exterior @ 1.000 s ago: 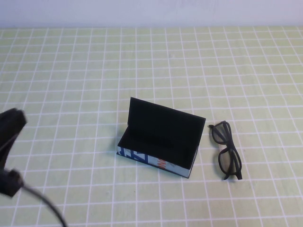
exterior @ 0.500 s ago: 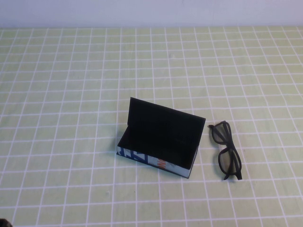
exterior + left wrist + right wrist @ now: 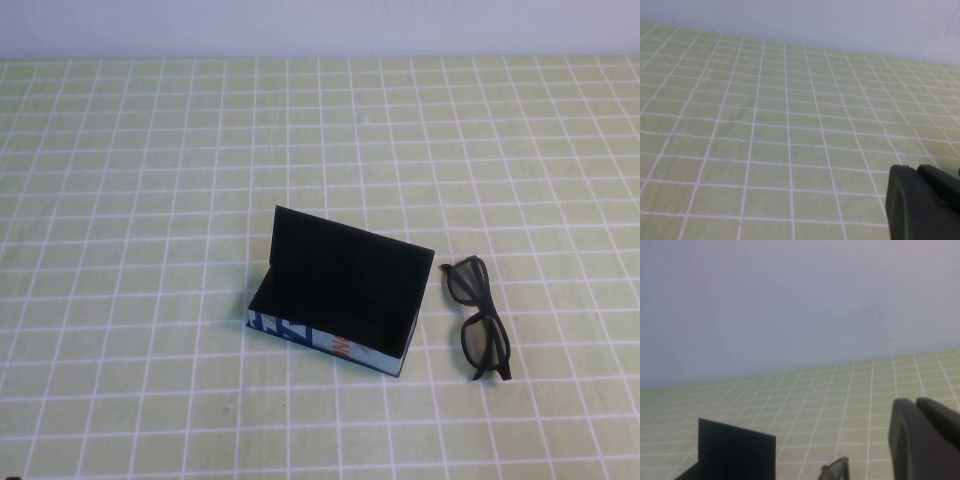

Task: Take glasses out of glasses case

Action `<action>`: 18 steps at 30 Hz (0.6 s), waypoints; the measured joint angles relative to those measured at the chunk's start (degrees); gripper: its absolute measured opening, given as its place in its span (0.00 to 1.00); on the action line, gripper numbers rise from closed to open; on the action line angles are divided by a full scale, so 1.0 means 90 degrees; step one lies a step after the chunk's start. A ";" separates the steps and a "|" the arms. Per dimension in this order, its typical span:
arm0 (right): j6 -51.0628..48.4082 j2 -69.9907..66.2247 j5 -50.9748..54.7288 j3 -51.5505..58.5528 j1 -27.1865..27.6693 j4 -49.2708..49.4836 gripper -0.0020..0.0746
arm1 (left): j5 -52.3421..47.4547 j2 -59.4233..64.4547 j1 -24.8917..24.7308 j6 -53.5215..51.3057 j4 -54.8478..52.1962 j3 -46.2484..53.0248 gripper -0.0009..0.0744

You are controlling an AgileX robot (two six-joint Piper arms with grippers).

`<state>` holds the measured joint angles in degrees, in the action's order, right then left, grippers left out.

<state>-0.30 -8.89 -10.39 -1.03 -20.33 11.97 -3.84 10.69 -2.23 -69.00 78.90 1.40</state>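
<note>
Lay folded on the checked cloth (image 3: pixel 150 180), the glasses (image 3: pixel 478 317), just right of the open glasses case (image 3: pixel 335 300), long axis running near-to-far. Showed only finger edges, the left gripper (image 3: pixel 925 205) and right gripper (image 3: pixel 925 440); grip unreadable.

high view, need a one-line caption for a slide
Glasses lie on the table beside the open, empty glasses case; neither claw in this view.

The glasses (image 3: pixel 478 318) lie on the table (image 3: pixel 150 180) just right of the open glasses case (image 3: pixel 340 295), apart from it
</note>
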 joint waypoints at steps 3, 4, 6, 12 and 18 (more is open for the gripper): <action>0.0000 0.0000 0.0267 0.0027 0.0000 0.0000 0.01 | -0.0027 0.0000 0.0000 0.0000 0.0000 0.0000 0.01; 0.0000 0.0000 0.0365 0.0036 0.0000 0.0000 0.01 | -0.0039 0.0000 0.0000 0.0000 0.0000 0.0000 0.01; 0.0000 0.0000 0.0488 0.0036 0.0000 0.0000 0.01 | -0.0039 0.0000 0.0000 0.0000 0.0000 0.0000 0.01; -0.0012 0.0000 0.0651 0.0036 0.0000 0.0000 0.01 | -0.0039 0.0000 0.0000 0.0000 0.0000 0.0000 0.01; -0.0340 0.0000 0.0672 0.0036 0.0426 0.0026 0.01 | -0.0049 0.0000 0.0000 0.0000 0.0000 0.0000 0.01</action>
<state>-3.36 -8.89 -4.35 -0.70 -16.50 12.21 -4.28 10.69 -2.23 -69.00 78.90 1.40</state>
